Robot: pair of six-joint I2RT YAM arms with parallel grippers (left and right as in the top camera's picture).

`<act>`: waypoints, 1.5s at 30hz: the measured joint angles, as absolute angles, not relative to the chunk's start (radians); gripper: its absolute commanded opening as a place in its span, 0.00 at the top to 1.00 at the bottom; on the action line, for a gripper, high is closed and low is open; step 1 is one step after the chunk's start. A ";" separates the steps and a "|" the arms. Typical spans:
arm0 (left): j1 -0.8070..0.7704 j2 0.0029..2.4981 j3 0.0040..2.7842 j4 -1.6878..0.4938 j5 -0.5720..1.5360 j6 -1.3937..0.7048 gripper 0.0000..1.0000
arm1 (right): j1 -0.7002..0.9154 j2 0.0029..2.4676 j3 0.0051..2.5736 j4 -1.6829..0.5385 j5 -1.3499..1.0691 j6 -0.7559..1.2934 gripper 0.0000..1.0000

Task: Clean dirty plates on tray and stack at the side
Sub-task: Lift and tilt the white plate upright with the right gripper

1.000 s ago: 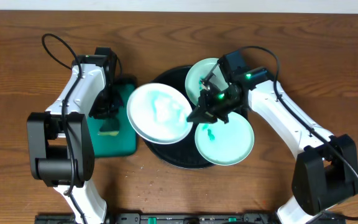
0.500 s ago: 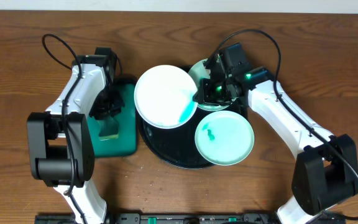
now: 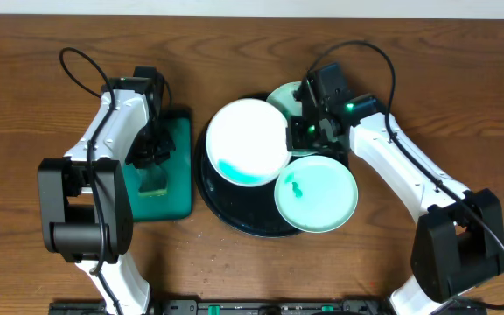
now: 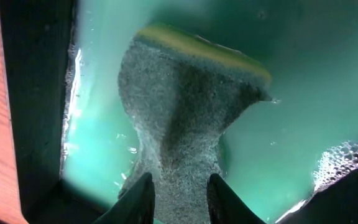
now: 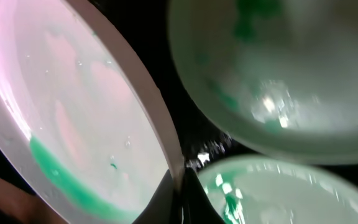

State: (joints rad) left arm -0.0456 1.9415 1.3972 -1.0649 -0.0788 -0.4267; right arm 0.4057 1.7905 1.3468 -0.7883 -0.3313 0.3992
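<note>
My right gripper (image 3: 294, 133) is shut on the rim of the white plate (image 3: 248, 140) and holds it tilted over the black tray (image 3: 213, 203). Teal liquid has pooled at the plate's lower edge (image 5: 67, 180). A mint plate (image 3: 318, 194) with a teal smear lies at the tray's front right. A second mint plate (image 3: 285, 94) lies at the back, partly hidden by the arm. In the right wrist view my fingers (image 5: 178, 198) pinch the white rim. My left gripper (image 4: 179, 198) is shut on a grey-green sponge (image 4: 185, 118) in the green sponge tray (image 3: 178, 175).
The green sponge tray holds soapy teal water with foam (image 4: 344, 162) at its edge. Brown wooden table (image 3: 42, 254) surrounds both trays. Cables arc over both arms at the back.
The white plate has swung right and tilted up over the tray, and its teal smear has run down into a pool at the lower edge. The left arm has not moved.
</note>
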 measured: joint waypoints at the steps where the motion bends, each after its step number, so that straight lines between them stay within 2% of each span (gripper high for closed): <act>1: -0.046 1.942 1.397 -1.065 -0.076 -0.422 0.93 | 0.406 1.790 1.347 -0.808 -0.333 0.407 0.99; 7: -0.046 1.942 1.397 -1.048 -0.062 -0.418 0.91 | 0.406 1.790 1.347 -0.865 -0.331 0.454 0.99; 15: -0.046 1.942 1.397 -1.048 -0.047 -0.418 0.86 | 0.424 1.790 1.347 -0.828 -0.139 0.444 0.99; 17: -0.046 1.942 1.397 -1.047 -0.043 -0.418 0.64 | 0.439 1.790 1.347 -0.818 -0.119 0.448 0.99; 19: -0.046 1.942 1.397 -1.048 -0.039 -0.414 0.51 | 0.452 1.790 1.347 -0.794 -0.100 0.453 0.99; 20: -0.046 1.942 1.397 -1.047 -0.036 -0.420 0.49 | 0.459 1.790 1.347 -0.773 -0.092 0.456 0.99; 27: -0.046 1.942 1.397 -1.052 -0.029 -0.416 0.45 | 0.487 1.784 1.353 -0.694 -0.011 0.376 0.99; 38: -0.046 1.942 1.397 -1.054 -0.029 -0.418 0.45 | 0.675 1.637 1.373 -0.687 0.353 0.149 0.99; 45: -0.046 1.942 1.397 -1.054 -0.029 -0.418 0.44 | 0.814 1.630 1.379 -0.643 0.637 -0.020 0.99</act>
